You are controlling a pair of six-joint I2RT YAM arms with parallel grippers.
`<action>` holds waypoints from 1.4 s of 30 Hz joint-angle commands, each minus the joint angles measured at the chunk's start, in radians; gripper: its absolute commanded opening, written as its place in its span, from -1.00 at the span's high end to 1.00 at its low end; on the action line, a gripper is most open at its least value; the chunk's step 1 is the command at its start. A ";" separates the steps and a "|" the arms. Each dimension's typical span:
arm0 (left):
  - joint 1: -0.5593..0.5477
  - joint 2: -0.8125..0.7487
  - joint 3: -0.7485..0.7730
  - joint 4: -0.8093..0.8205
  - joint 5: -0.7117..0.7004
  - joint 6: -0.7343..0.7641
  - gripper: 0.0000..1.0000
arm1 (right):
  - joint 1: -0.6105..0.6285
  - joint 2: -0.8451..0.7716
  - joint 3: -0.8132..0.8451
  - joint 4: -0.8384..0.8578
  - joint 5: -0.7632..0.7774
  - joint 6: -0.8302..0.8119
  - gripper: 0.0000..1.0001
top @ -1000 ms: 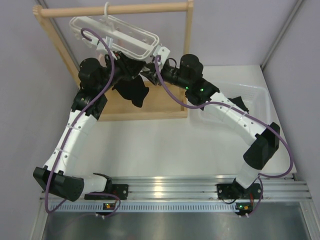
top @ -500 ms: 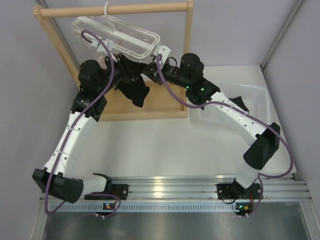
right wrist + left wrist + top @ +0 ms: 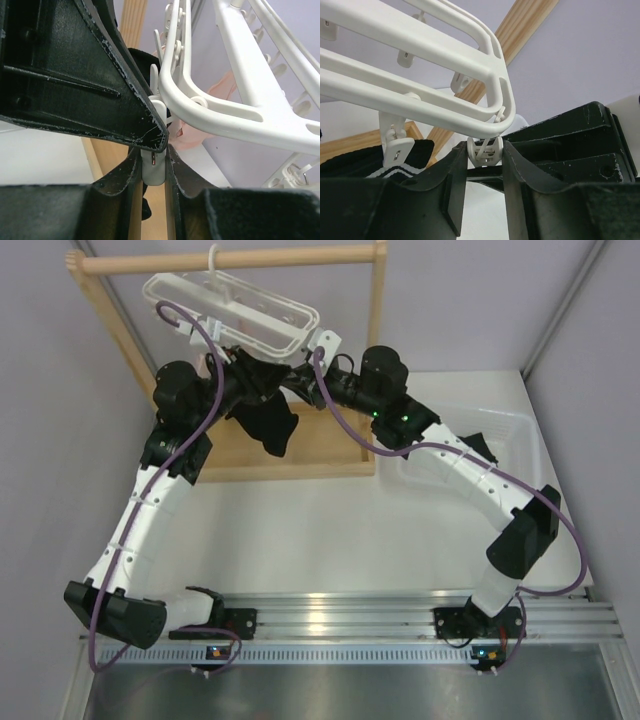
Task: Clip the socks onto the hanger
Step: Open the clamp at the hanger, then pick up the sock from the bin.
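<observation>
The white hanger hangs by its hook from the wooden rod. A black sock dangles under it; in the left wrist view a clip holds its striped cuff. My left gripper is shut on a white clip at the frame's corner. My right gripper faces it, shut on a white clip under the frame. The two grippers touch. I cannot tell whether it is the same clip.
The wooden rack stands round the hanger, its base board under the sock. A pale pink cloth hangs behind the frame. A white tray at the right holds a dark item, partly hidden by my right arm.
The left arm has moved slightly, and the hanger and sock have shifted a little with it. Both grippers stay shut under the frame.
</observation>
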 commanded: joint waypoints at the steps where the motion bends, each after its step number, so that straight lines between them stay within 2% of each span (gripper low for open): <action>1: 0.023 -0.028 -0.003 0.105 -0.043 -0.040 0.27 | 0.000 -0.030 0.012 0.056 -0.024 0.003 1.00; 4: 0.030 -0.022 -0.006 0.116 -0.041 -0.058 0.50 | 0.000 -0.036 0.009 0.057 -0.026 0.000 1.00; 5: 0.032 -0.021 -0.009 0.116 -0.037 -0.065 0.69 | 0.000 -0.036 0.007 0.059 -0.026 0.003 1.00; 8: 0.035 -0.016 -0.017 0.127 -0.027 -0.072 0.95 | 0.000 -0.039 0.004 0.060 -0.027 0.001 1.00; 10: 0.035 -0.015 -0.022 0.130 -0.021 -0.072 1.00 | 0.000 -0.039 0.004 0.059 -0.027 0.003 1.00; 11: 0.035 -0.015 -0.023 0.134 -0.015 -0.071 1.00 | 0.000 -0.041 0.006 0.051 -0.024 0.005 0.83; 13: 0.035 -0.012 -0.022 0.133 -0.007 -0.068 1.00 | 0.000 -0.042 0.004 0.039 -0.018 0.006 0.38; 14: 0.035 -0.012 -0.022 0.133 -0.004 -0.065 1.00 | -0.001 -0.047 0.003 0.031 -0.010 0.003 0.08; 15: 0.035 -0.010 -0.023 0.133 -0.003 -0.066 1.00 | -0.006 -0.057 -0.001 0.019 -0.009 0.001 -0.03; 16: 0.035 -0.010 -0.023 0.131 -0.004 -0.065 1.00 | -0.012 -0.064 -0.017 0.014 -0.004 -0.002 -0.24; 19: 0.037 -0.009 -0.026 0.133 0.000 -0.062 1.00 | -0.039 -0.103 -0.057 -0.012 -0.001 0.000 -0.46; 20: 0.037 -0.007 -0.026 0.133 0.002 -0.060 1.00 | -0.049 -0.114 -0.066 -0.026 -0.006 0.001 -0.65; 25: 0.037 -0.004 -0.026 0.133 0.017 -0.062 1.00 | -0.160 -0.200 -0.148 -0.124 -0.105 0.009 -0.99; 30: 0.037 0.004 -0.022 0.134 0.046 -0.062 1.00 | -0.330 -0.275 -0.224 -0.237 -0.312 -0.011 -0.99; 31: 0.037 0.005 -0.019 0.134 0.060 -0.062 1.00 | -0.355 -0.281 -0.231 -0.306 -0.356 -0.029 -1.00; 34: 0.037 0.010 -0.011 0.133 0.069 -0.055 1.00 | -0.456 -0.298 -0.241 -0.435 -0.378 -0.136 -1.00; 35: 0.037 0.010 -0.010 0.133 0.072 -0.049 1.00 | -0.487 -0.300 -0.243 -0.531 -0.387 -0.170 -1.00; 39: 0.037 0.014 -0.003 0.128 0.075 -0.042 1.00 | -0.692 -0.279 -0.276 -0.724 -0.371 -0.331 -1.00; 41: 0.037 0.014 -0.003 0.128 0.072 -0.043 1.00 | -0.756 -0.248 -0.293 -0.783 -0.337 -0.397 -0.99; 42: 0.037 0.014 -0.003 0.127 0.071 -0.045 1.00 | -0.833 -0.233 -0.304 -0.823 -0.319 -0.467 -1.00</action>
